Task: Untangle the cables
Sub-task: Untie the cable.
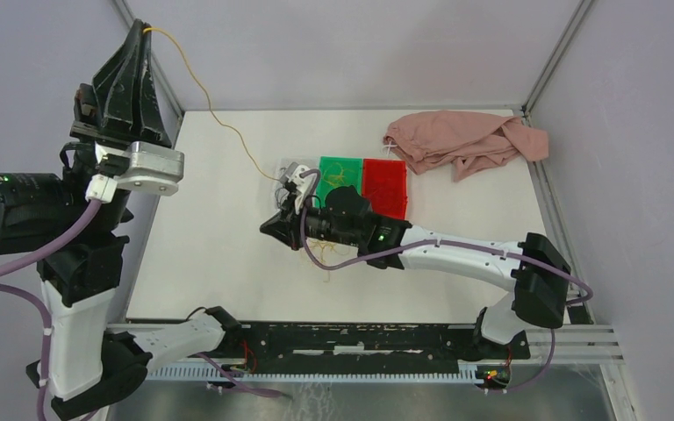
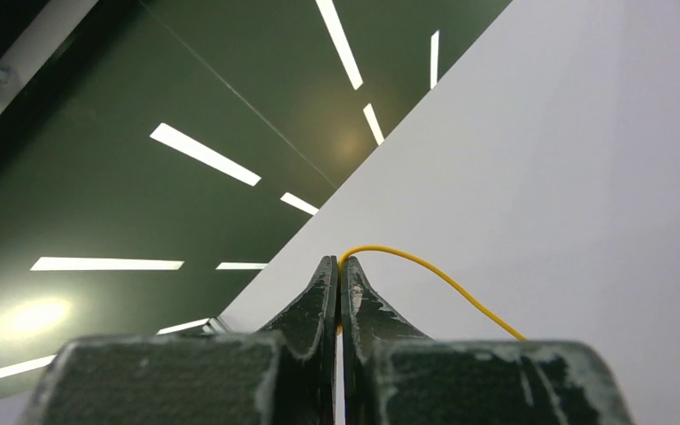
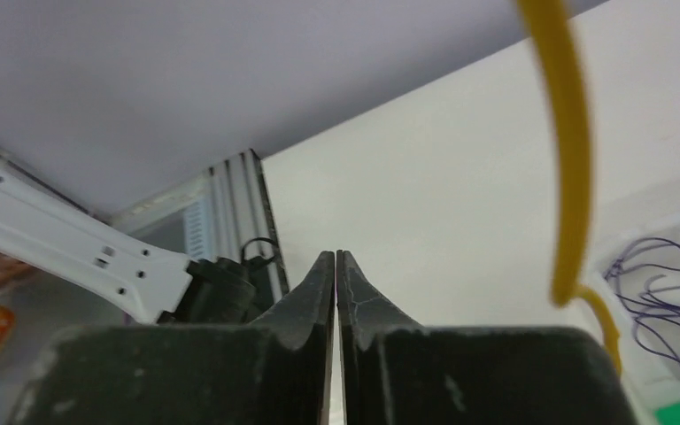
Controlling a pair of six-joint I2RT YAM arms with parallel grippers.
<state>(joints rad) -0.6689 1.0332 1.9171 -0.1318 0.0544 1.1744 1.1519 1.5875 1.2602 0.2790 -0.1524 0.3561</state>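
My left gripper [image 1: 145, 28] is raised high at the back left, pointing up, and is shut on one yellow cable [image 1: 212, 107]. In the left wrist view the yellow cable [image 2: 443, 279] comes out of the closed tips [image 2: 339, 261] and arcs down to the right. It runs down to the table's middle, where my right gripper [image 1: 268, 228] hovers well above the table. In the right wrist view that gripper [image 3: 336, 255] is shut and nothing shows between its fingers. The yellow cable [image 3: 571, 133] hangs just right of it. A few loose yellow strands [image 1: 318, 256] lie under the right arm.
A green tray [image 1: 342, 171] with yellow strands, a red tray [image 1: 384, 184] and a clear tray [image 1: 291, 168] sit side by side at mid-table. Purple strands [image 3: 664, 292] lie in the clear tray. A pink cloth [image 1: 465, 140] is bunched at the back right.
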